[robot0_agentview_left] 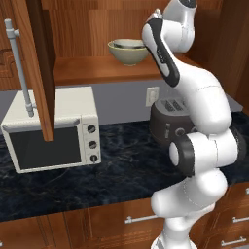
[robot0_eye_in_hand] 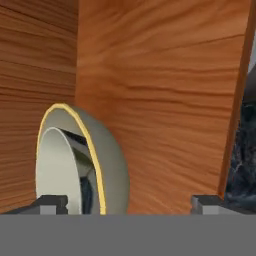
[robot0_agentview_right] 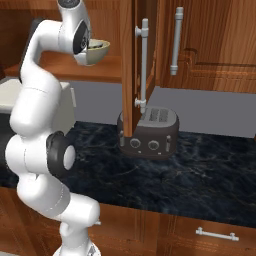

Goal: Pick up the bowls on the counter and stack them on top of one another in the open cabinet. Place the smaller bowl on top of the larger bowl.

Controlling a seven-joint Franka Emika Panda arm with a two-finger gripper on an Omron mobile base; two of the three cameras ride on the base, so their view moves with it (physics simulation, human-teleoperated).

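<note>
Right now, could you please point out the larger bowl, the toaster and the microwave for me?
larger bowl [robot0_agentview_left: 127,56]: left base view, on its outer wall.
toaster [robot0_agentview_right: 148,135]: right base view, on its front face.
microwave [robot0_agentview_left: 46,146]: left base view, on its dark door window.

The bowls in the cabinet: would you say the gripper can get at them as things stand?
Probably yes. The gripper is open, up at the shelf and right by the stacked bowls. The cabinet door is swung wide, and nothing seems to stand between them.
</note>
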